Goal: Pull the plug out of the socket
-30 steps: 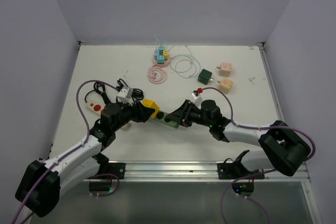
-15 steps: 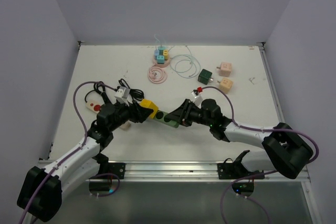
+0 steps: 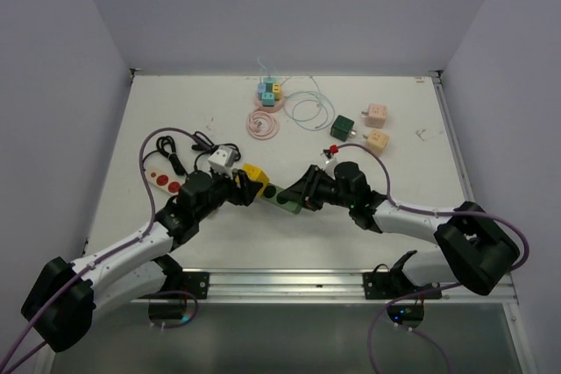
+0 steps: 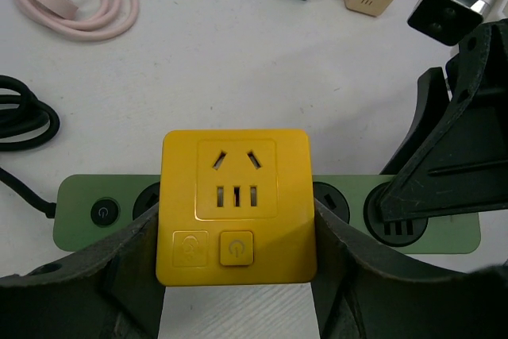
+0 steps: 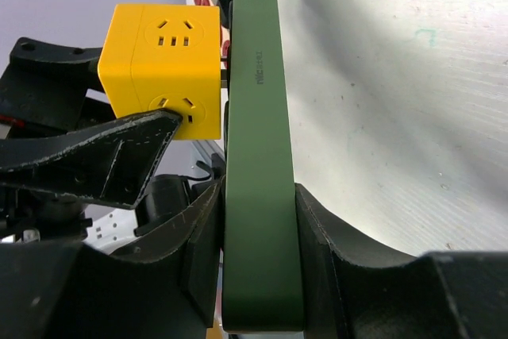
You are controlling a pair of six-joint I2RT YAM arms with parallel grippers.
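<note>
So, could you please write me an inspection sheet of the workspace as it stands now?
Surface: white table, a few marks.
Job's things: yellow plug cube on green power strip; the right wrist view shows a narrow gap with prongs between them.
Clutter: pink coiled cord, dark green adapter, two beige adapters, small cubes on a pink disc, white power strip with red sockets.
Hands: left hand clamps the cube's sides; right hand clamps the strip.
Cables: black cord beside the strip; pale loop.
Surroundings: pale walls; metal rail at the near edge.
</note>
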